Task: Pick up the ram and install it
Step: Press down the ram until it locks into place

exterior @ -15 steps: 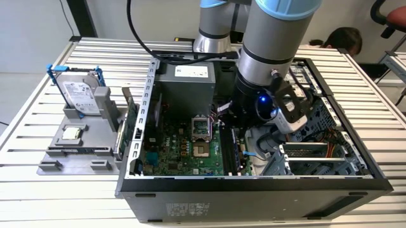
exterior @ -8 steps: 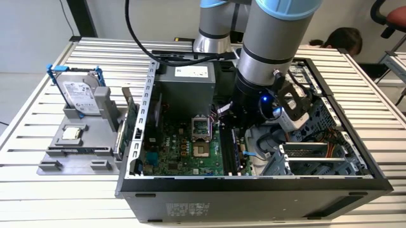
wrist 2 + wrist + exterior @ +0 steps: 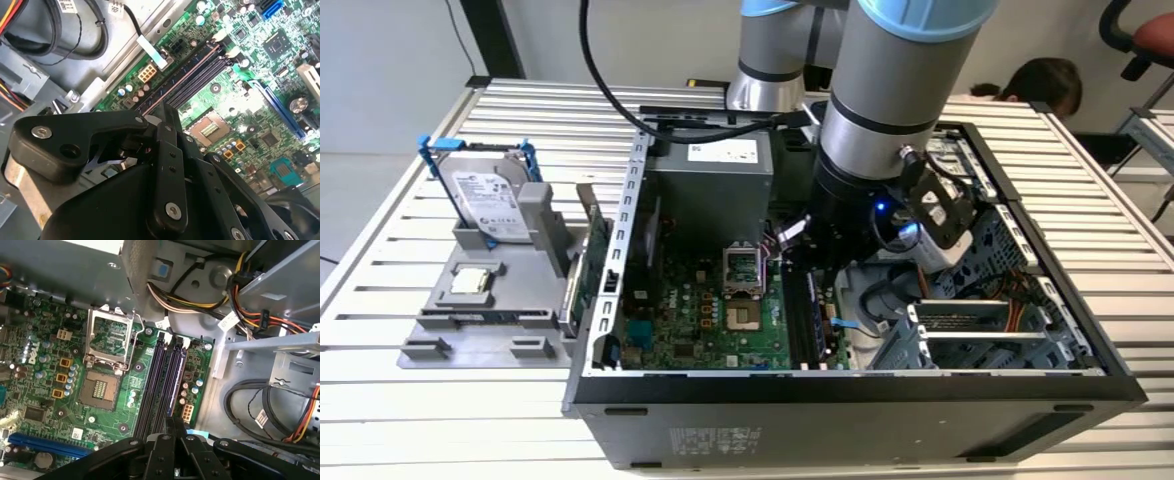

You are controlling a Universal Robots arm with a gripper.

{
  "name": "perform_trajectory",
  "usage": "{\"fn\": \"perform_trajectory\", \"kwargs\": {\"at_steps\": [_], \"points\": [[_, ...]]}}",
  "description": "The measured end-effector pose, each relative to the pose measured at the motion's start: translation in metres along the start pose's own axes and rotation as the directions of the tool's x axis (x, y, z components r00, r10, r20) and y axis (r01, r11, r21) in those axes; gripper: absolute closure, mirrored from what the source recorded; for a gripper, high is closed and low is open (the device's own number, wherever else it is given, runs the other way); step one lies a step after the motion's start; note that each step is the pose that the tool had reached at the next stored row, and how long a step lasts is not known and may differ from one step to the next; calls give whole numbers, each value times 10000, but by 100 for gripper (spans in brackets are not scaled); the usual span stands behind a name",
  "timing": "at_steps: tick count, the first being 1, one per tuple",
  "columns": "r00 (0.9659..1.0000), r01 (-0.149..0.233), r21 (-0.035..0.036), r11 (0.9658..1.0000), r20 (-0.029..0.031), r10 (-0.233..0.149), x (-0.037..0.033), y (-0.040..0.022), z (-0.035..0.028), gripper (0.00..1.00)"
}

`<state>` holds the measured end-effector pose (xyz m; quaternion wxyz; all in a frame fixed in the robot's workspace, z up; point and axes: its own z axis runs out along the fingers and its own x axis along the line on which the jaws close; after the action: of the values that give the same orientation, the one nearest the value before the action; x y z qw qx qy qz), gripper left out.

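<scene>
— Where is the gripper [image 3: 807,255] seen?

— Inside the open computer case [image 3: 854,392] at the centre of the exterior view, lowered over the green motherboard [image 3: 707,320]. In both wrist views it is shown at the lower edge of the frame, pressed together, just at the end of the dark memory slots [image 3: 160,385].

— And the ram?

— The ram is not pinched in the gripper. A ram stick is pictured in the outer slot.

— What else is shown?

— A hard drive [image 3: 494,200] is stood in a grey holder [image 3: 480,335] on the counter [image 3: 387,400], at the exterior view's left.
</scene>
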<state>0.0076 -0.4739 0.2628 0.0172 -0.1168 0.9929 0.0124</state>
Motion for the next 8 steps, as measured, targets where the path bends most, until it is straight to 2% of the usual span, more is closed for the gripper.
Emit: {"fn": "perform_trajectory", "kwargs": {"at_steps": [8], "points": [[9972, 744, -86, 9972, 2, -744, -3, 1, -1, 100]]}}
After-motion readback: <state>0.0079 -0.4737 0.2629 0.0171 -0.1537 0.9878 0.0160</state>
